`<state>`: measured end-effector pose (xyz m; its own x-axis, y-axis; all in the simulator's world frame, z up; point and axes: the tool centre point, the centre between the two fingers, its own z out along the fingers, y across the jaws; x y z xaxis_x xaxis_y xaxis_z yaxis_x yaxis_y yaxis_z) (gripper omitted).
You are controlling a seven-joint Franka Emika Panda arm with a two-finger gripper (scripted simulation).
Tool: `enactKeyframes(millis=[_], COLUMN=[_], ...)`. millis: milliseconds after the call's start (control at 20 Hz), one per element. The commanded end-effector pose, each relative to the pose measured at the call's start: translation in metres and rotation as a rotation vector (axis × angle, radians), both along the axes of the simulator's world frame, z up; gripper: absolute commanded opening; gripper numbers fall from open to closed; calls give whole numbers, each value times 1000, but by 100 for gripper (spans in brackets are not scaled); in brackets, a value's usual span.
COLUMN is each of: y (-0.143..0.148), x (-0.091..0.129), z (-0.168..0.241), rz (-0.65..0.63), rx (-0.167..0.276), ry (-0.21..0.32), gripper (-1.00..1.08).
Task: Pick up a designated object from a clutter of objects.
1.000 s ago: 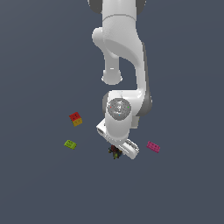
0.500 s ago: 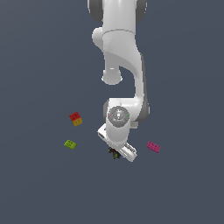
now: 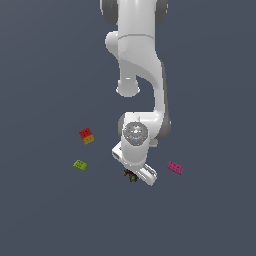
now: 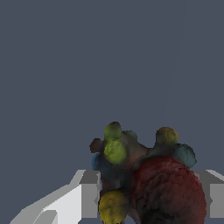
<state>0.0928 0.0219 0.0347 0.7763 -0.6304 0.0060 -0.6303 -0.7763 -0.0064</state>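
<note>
- the arm (image 3: 140, 85) reaches straight down from above, wrist folded low over the floor, probably so the claw meets the target from the top.
- the gripper (image 3: 132, 175) sits at the knobbly cluster (image 4: 146, 179); in the wrist view a pale finger (image 4: 83, 192) stands on either side of it, so it looks bracketed. i cannot tell whether the fingers already press it or are only spread around it.
- in the exterior view the cluster (image 3: 131, 175) only peeks out under the hand, low to the floor.
- the pink brick (image 3: 175, 167) lies near, on that view's right.
- the lime brick (image 3: 80, 164) and red-orange brick (image 3: 86, 135) lie well apart on the left, out of the way.
</note>
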Motion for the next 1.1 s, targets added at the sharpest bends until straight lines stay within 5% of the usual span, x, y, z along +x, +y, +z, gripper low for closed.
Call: enactKeyframes(millis=[0,550,1050], y=[-1,3,13], x=[-3,-1,-4], z=[-5,30,124], rz=[-1,-1,-1], rx=[-1,0,0], ry=[9,1,3], gripper=[-100,-100,-100])
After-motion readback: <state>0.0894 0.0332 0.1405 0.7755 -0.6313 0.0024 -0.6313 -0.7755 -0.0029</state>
